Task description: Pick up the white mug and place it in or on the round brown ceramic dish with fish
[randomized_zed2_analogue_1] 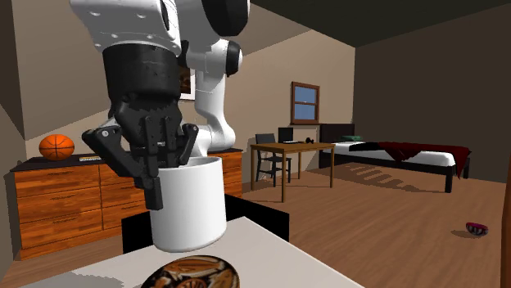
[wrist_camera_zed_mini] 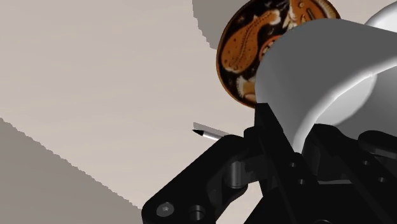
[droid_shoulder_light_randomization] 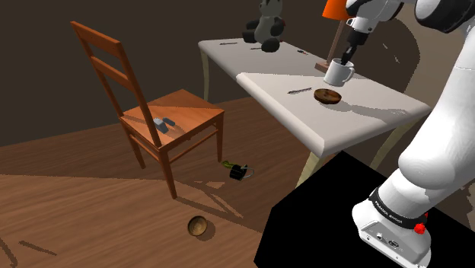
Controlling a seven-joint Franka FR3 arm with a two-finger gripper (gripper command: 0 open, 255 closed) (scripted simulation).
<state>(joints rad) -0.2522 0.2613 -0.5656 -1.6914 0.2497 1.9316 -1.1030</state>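
The white mug [droid_shoulder_light_randomization: 339, 73] hangs tilted just above the white table [droid_shoulder_light_randomization: 365, 114], with my gripper [droid_shoulder_light_randomization: 348, 57] shut on its rim from above. In the second exterior view the black fingers [randomized_zed2_analogue_1: 155, 190] clasp the mug's [randomized_zed2_analogue_1: 190, 206] wall. The round brown dish with fish pattern [droid_shoulder_light_randomization: 327, 95] lies on the table just in front of the mug, a short way toward the table's edge. The wrist view has the mug [wrist_camera_zed_mini: 318, 70] between the gripper [wrist_camera_zed_mini: 299, 143] and the dish [wrist_camera_zed_mini: 251, 44], covering part of the dish.
A pen [droid_shoulder_light_randomization: 297, 90] lies on the table beside the dish. A dark plush toy [droid_shoulder_light_randomization: 264, 27] and an orange lamp [droid_shoulder_light_randomization: 333, 9] stand farther back. A wooden chair [droid_shoulder_light_randomization: 164, 122] stands at the shoulder view's left, with a small bowl [droid_shoulder_light_randomization: 199, 226] on the floor.
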